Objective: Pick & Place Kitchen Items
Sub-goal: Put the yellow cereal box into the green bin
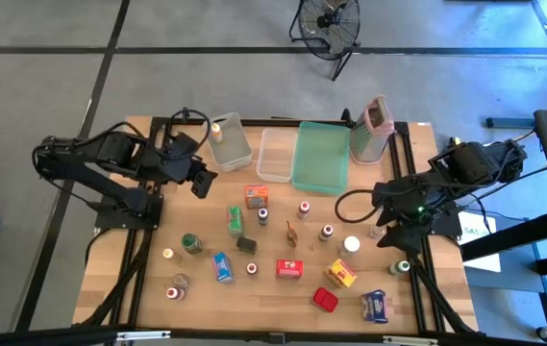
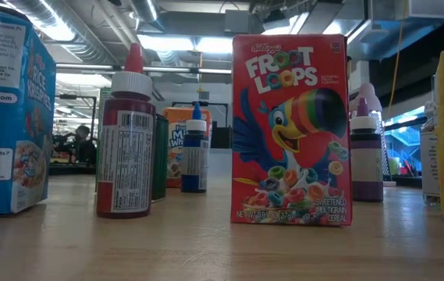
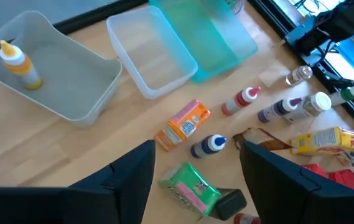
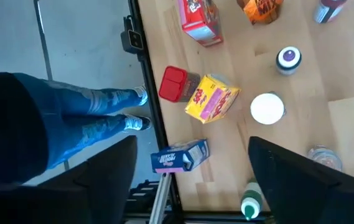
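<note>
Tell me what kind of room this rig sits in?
Most likely a lab or workshop, not a real kitchen: a bare concrete floor surrounds the wooden table, a floor fan stands behind it, and exposed ceiling ducts show in the low view.

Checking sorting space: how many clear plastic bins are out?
2. One clear plastic bin holds a small yellow bottle; the other bin sits between it and the teal plastic tray.

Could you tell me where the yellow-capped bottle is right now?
In the high view, the yellow-capped bottle stands inside the leftmost clear bin, beside the left gripper.
</note>
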You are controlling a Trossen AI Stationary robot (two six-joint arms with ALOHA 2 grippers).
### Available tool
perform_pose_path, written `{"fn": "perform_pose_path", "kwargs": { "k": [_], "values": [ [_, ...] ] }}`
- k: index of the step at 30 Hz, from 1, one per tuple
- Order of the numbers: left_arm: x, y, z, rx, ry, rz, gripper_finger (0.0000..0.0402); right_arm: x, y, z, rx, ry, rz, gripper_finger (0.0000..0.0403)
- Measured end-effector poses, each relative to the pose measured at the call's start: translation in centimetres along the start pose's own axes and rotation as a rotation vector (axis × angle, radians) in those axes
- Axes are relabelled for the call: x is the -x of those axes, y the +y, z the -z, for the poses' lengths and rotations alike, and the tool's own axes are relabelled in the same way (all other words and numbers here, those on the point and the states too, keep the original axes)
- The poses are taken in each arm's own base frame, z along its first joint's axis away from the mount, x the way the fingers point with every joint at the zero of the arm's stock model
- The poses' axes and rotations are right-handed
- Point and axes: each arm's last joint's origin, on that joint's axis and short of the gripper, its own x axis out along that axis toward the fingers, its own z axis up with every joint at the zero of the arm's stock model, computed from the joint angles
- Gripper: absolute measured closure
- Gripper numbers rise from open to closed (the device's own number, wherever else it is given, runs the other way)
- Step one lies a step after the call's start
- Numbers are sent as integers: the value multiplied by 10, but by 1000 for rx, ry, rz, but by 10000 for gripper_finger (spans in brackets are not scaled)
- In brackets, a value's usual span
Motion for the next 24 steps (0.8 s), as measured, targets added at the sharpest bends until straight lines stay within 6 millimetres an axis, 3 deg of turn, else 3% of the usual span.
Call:
{"fn": "perform_pose_path", "kwargs": {
  "k": [6, 15, 24],
  "values": [
    [-10, -16, 12, -27, 44, -4, 171, -8, 4, 3, -21, 25, 53, 40],
    [-24, -40, 35, -184, 165, 19, 173, -25, 12, 7, -259, 20, 184, 36],
    [-10, -41, 44, -355, 201, 103, 172, -76, 19, 4, -276, 44, 375, 36]
  ]
}}
